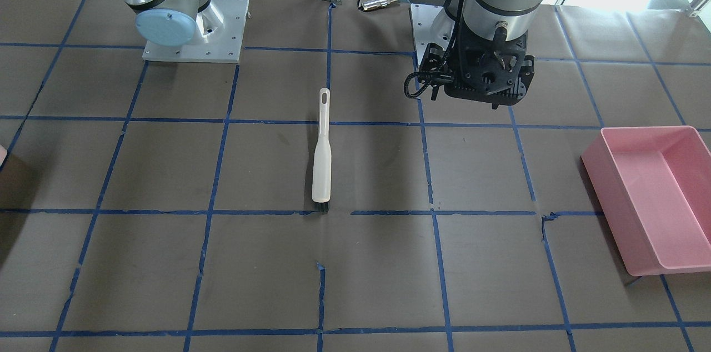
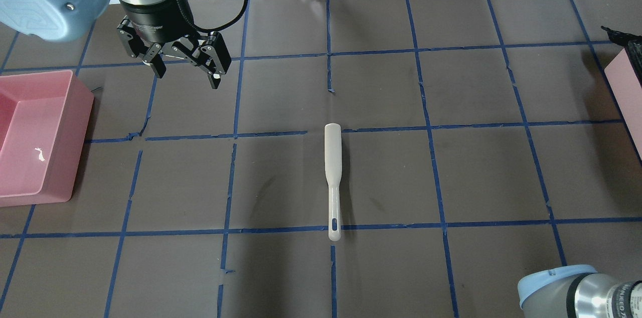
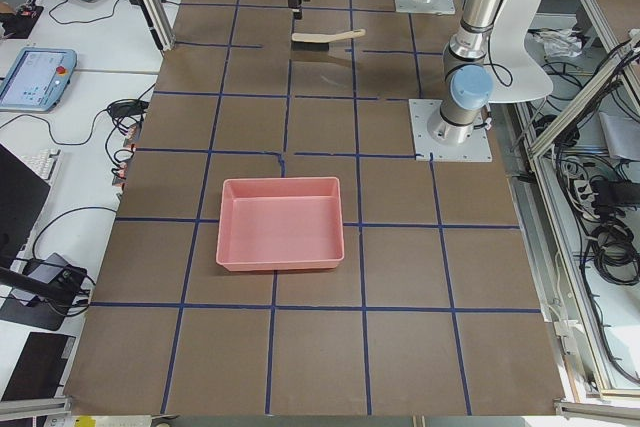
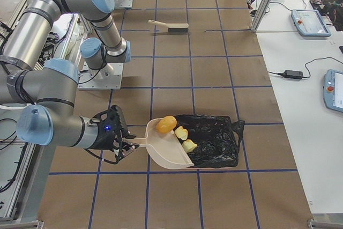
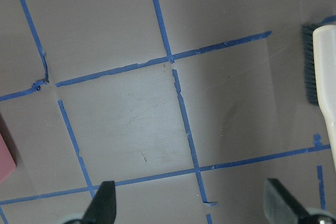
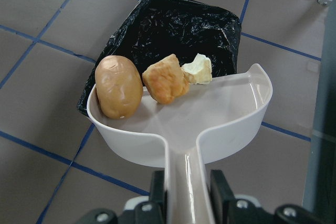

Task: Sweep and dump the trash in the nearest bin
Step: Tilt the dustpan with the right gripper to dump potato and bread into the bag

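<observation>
My right gripper [image 6: 187, 190] is shut on the handle of a white dustpan [image 6: 231, 114]. In the pan lie the trash pieces: an orange-tan potato-shaped lump [image 6: 118, 87], a browned chunk [image 6: 165, 82] and a pale chunk [image 6: 197, 69], all near its front lip. The lip hangs over a black-bagged bin [image 6: 184, 30]. The exterior right view shows the same pan [image 4: 166, 154] at the bin [image 4: 214, 140]. My left gripper [image 2: 188, 77] is open and empty above the table, far from the trash. Its fingertips [image 5: 105, 203] show in the left wrist view.
A white hand brush [image 2: 333, 177] lies mid-table, bristles away from the robot, and also shows in the front view [image 1: 321, 152]. A pink bin [image 2: 75, 157] stands at the table's left end, near my left gripper. Blue tape lines grid the brown table.
</observation>
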You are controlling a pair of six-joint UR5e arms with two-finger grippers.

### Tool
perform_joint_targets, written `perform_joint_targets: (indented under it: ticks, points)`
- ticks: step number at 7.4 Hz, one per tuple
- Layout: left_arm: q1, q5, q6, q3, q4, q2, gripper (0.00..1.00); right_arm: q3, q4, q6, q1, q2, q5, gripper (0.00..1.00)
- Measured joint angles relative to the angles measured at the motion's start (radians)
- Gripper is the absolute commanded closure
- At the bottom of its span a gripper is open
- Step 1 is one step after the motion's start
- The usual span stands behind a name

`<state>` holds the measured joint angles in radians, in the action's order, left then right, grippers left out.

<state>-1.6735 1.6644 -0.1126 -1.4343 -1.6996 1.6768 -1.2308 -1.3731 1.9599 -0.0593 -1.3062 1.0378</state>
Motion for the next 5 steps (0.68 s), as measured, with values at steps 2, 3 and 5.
perform_joint_targets:
  ticks: [2,3,5]
  points:
    - [0.000,-0.001,0.001,0.000,0.000,0.000,0.00,0.000,-0.056,-0.009,-0.004,0.001,0.040,1.00]
    - [0.000,-0.001,0.001,0.000,0.000,0.000,0.00,0.001,-0.088,-0.017,-0.010,0.001,0.055,1.00]
    - [0.000,-0.002,0.000,0.000,0.000,0.000,0.00,0.014,-0.140,-0.037,-0.041,0.000,0.070,1.00]
